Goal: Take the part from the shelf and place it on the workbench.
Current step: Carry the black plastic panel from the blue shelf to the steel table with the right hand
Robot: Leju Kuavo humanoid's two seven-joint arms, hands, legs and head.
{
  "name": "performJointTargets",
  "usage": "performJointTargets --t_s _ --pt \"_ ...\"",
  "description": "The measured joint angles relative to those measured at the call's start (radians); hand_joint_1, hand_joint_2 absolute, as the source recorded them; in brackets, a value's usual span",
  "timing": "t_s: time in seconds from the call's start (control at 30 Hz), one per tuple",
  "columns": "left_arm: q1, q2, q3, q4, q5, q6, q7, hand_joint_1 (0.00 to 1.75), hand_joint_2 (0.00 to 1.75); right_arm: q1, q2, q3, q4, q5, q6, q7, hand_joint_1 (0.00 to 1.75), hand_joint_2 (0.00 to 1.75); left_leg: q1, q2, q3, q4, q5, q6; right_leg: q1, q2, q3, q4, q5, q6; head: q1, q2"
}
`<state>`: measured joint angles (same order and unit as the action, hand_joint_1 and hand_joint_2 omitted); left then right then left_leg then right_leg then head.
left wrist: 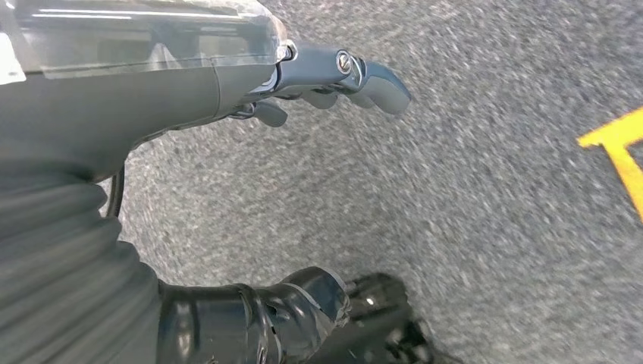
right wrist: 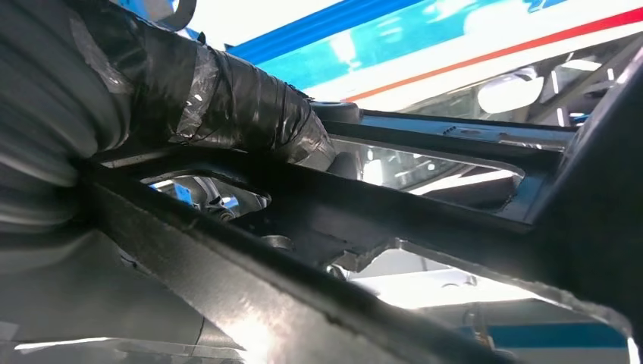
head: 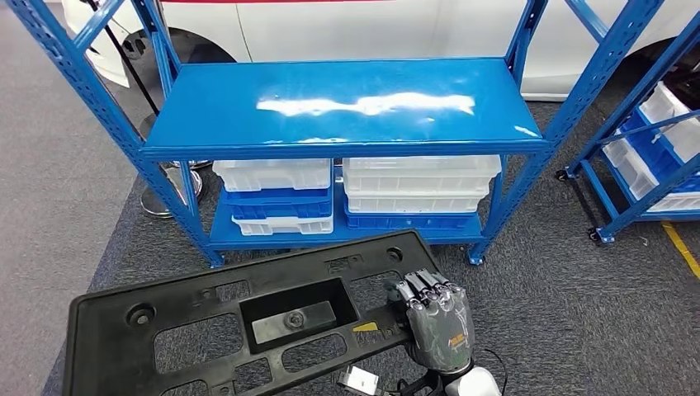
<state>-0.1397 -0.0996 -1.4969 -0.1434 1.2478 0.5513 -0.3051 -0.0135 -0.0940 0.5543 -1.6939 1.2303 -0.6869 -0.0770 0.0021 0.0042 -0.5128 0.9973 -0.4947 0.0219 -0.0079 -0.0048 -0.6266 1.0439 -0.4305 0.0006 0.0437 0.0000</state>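
Even, bright overhead light fills the head view; white glare streaks the glossy blue metal shelf board [head: 342, 103] toward twelve o'clock, and uprights bow at the edges. The speckled grey carpet floor [left wrist: 485, 227] is motion-smeared. The black plastic panel [right wrist: 318, 227] sits backlit, blurred, silhouetted.

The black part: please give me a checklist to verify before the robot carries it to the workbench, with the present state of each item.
1. Right hand grips the black part: ok; its fingers curl over the part's right end.
2. Part is off the blue shelf: ok; it is held in front of the rack and the upper shelf board is bare.
3. Part is level: not ok; its left end sits lower in the head view.
4. Left hand supports the part: not ok; it hangs over the grey floor, holding nothing.
5. Grip is firm enough: cannot tell.
6. Workbench is free: cannot tell.
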Motion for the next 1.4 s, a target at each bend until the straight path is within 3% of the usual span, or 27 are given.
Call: performJointTargets --t_s 0.03,0.1,0.17,0.2,0.23,0.3,0.37,0.47,0.53,0.6,0.67,0.7,0.73,0.77,0.8,0.87,0.9,1.0,1.07,1.17,1.2,1.23,1.27,1.33,1.4 --pt "-0.001 0.000 0.000 0.000 0.000 0.000 0.000 0.00 1.75 0.002 0.000 0.000 0.000 -0.001 0.000 0.000 1.73 1.75 0.003 0.002 -0.004 -0.005 0.010 0.007 -0.001 0.001 -0.007 0.015 -0.017 0.005 0.001 0.000" --pt "-0.002 0.000 0.000 0.000 0.000 -0.001 0.000 0.00 1.75 0.008 0.000 0.000 -0.001 -0.004 0.000 -0.001 1.73 1.75 0.006 0.006 -0.018 -0.008 0.026 0.018 -0.004 0.003 -0.042 0.105 -0.091 0.015 0.001 0.000" --pt "-0.001 0.000 0.000 0.000 0.000 -0.001 0.001 0.00 1.75 0.015 -0.001 0.000 -0.001 -0.008 0.000 -0.001 1.73 1.75 0.006 0.007 -0.036 -0.004 0.036 0.020 -0.007 0.003 -0.079 0.224 -0.160 0.023 0.002 0.000" --pt "0.000 0.000 0.000 0.000 0.000 -0.001 0.002 0.00 1.75 0.020 -0.002 0.000 -0.001 -0.010 0.000 -0.001 1.73 1.75 0.006 0.007 -0.045 -0.001 0.040 0.019 -0.008 0.003 -0.079 0.251 -0.169 0.026 0.002 0.000" --pt "0.000 0.000 0.000 0.000 0.000 -0.001 0.003 0.00 1.75 0.023 -0.003 0.000 -0.001 -0.012 0.000 -0.001 1.73 1.75 0.006 0.007 -0.054 0.003 0.044 0.018 -0.009 0.003 -0.062 0.240 -0.160 0.028 0.002 0.000" --pt "0.000 -0.001 0.000 0.000 0.000 -0.001 0.003 0.00 1.75 0.025 -0.005 0.000 -0.002 -0.014 -0.001 -0.002 1.73 1.75 0.007 0.007 -0.068 0.015 0.046 0.013 -0.013 0.003 0.016 0.126 -0.115 0.028 0.002 0.000" --pt "-0.001 -0.001 0.000 0.000 0.000 0.000 0.001 0.00 1.75 0.027 -0.006 0.000 -0.004 -0.016 -0.001 -0.003 1.73 1.75 0.003 0.006 -0.080 0.028 0.047 0.005 -0.010 0.003 0.074 0.023 -0.090 0.019 0.001 0.000" --pt "0.000 -0.001 0.000 0.000 0.002 0.002 -0.004 0.00 1.75 0.034 -0.006 0.000 -0.008 -0.028 -0.001 -0.005 1.73 1.75 0.001 0.005 -0.087 0.030 0.056 -0.015 -0.005 0.005 0.076 0.002 -0.081 -0.004 0.001 0.000" --pt "0.000 -0.001 0.000 0.000 0.003 0.002 -0.006 0.00 1.75 0.036 -0.007 0.000 -0.010 -0.036 0.000 -0.006 1.73 1.75 0.004 0.004 -0.096 0.046 0.042 -0.026 -0.007 0.005 0.071 -0.004 -0.070 -0.021 0.001 0.000" --pt "0.000 -0.001 0.000 0.000 0.005 0.003 -0.006 0.00 1.75 0.039 -0.007 0.000 -0.012 -0.043 0.000 -0.007 1.73 1.75 0.008 0.003 -0.130 0.129 -0.020 -0.034 -0.009 0.004 0.063 -0.007 -0.060 -0.034 0.000 0.000" --pt "0.001 -0.001 0.000 0.000 0.006 0.003 -0.006 0.00 1.75 0.046 -0.007 0.000 -0.013 -0.050 -0.001 -0.008 1.73 1.75 0.009 0.003 -0.178 0.259 -0.089 -0.041 -0.006 0.004 0.053 -0.006 -0.054 -0.039 0.000 0.000" --pt "0.002 -0.001 0.000 0.000 0.007 0.003 -0.006 0.00 1.75 0.052 -0.007 0.000 -0.013 -0.052 -0.001 -0.009 1.73 1.75 0.010 0.003 -0.190 0.300 -0.103 -0.042 -0.004 0.005 0.049 -0.005 -0.052 -0.039 0.000 0.000" --pt "0.002 -0.001 0.000 0.000 0.008 0.003 -0.006 0.00 1.75 0.056 -0.007 0.000 -0.013 -0.053 -0.001 -0.010 1.73 1.75 0.009 0.002 -0.183 0.302 -0.096 -0.041 -0.003 0.007 0.046 -0.004 -0.051 -0.039 -0.001 0.000" --pt "0.003 -0.001 0.000 0.000 0.009 0.003 -0.006 0.00 1.75 0.060 -0.007 0.000 -0.013 -0.054 -0.001 -0.011 1.73 1.75 0.009 0.001 -0.155 0.261 -0.070 -0.038 -0.002 0.009 0.045 -0.002 -0.050 -0.038 -0.001 0.000" --pt "0.003 -0.001 0.000 0.000 0.009 0.003 -0.006 0.00 1.75 0.063 -0.007 0.000 -0.014 -0.054 -0.001 -0.013 1.73 1.75 0.009 -0.002 -0.114 0.191 -0.037 -0.032 -0.001 0.012 0.046 -0.001 -0.049 -0.038 -0.001 0.000" --pt "0.003 0.000 0.000 0.001 0.011 0.004 -0.007 0.00 1.75 0.065 -0.007 0.000 -0.016 -0.054 -0.002 -0.014 1.73 1.75 0.006 -0.018 -0.042 0.062 0.001 -0.019 0.000 0.018 0.043 0.001 -0.047 -0.032 0.000 0.000" --pt "0.002 0.001 0.000 0.001 0.012 0.004 -0.008 0.00 1.75 0.065 -0.007 0.000 -0.017 -0.055 -0.002 -0.014 1.73 1.75 0.003 -0.024 -0.028 0.030 0.005 -0.014 0.000 0.020 0.039 0.002 -0.044 -0.027 0.000 0.000" --pt "0.004 0.002 0.000 0.001 0.015 0.007 -0.009 0.00 1.75 0.076 -0.007 -0.006 -0.022 -0.061 -0.002 -0.022 1.73 1.75 0.002 -0.020 -0.026 0.010 0.011 -0.004 -0.003 0.025 0.032 0.000 -0.037 -0.009 0.000 0.000" --pt "0.004 0.002 0.000 0.001 0.017 0.010 -0.009 0.00 1.75 0.094 -0.004 -0.024 -0.035 -0.068 -0.003 -0.046 1.73 1.75 0.008 -0.012 -0.024 -0.004 0.022 0.009 -0.003 0.021 0.018 0.032 -0.065 0.001 0.001 0.000" --pt "0.007 0.001 0.000 0.001 0.019 0.012 -0.010 0.00 1.75 0.135 0.016 -0.077 -0.062 -0.083 -0.003 -0.108 1.73 1.75 0.009 0.001 -0.027 -0.008 0.027 0.016 -0.006 0.017 -0.055 0.197 -0.157 0.011 0.002 0.000" --pt "0.008 0.001 0.000 0.001 0.022 0.012 -0.011 0.00 1.75 0.152 0.028 -0.100 -0.072 -0.091 -0.003 -0.132 1.73 1.75 0.009 0.006 -0.029 -0.007 0.027 0.016 -0.008 0.016 -0.074 0.241 -0.169 0.014 0.002 0.000" --pt "0.009 0.001 0.000 0.001 0.025 0.013 -0.011 0.00 1.75 0.169 0.040 -0.123 -0.082 -0.099 -0.003 -0.154 1.73 1.75 0.009 0.010 -0.030 -0.005 0.026 0.015 -0.011 0.015 -0.077 0.252 -0.163 0.017 0.002 0.000" --pt "0.009 0.001 0.000 0.001 0.028 0.013 -0.012 0.00 1.75 0.183 0.054 -0.148 -0.093 -0.108 -0.003 -0.178 1.73 1.75 0.010 0.014 -0.030 -0.002 0.025 0.014 -0.014 0.012 -0.063 0.228 -0.141 0.019 0.002 0.000" --pt "0.009 0.001 0.000 0.001 0.033 0.014 -0.012 0.00 1.75 0.200 0.079 -0.192 -0.112 -0.123 -0.003 -0.215 1.73 1.75 0.010 0.023 -0.031 0.007 0.018 0.006 -0.017 -0.005 -0.003 0.115 -0.083 0.021 0.002 0.000" --pt "0.009 0.001 0.000 0.001 0.039 0.015 -0.012 0.00 1.75 0.219 0.110 -0.242 -0.133 -0.140 -0.003 -0.251 1.73 1.75 0.005 0.030 -0.036 0.022 0.009 -0.006 -0.012 -0.024 0.036 0.031 -0.061 0.014 0.001 0.000"
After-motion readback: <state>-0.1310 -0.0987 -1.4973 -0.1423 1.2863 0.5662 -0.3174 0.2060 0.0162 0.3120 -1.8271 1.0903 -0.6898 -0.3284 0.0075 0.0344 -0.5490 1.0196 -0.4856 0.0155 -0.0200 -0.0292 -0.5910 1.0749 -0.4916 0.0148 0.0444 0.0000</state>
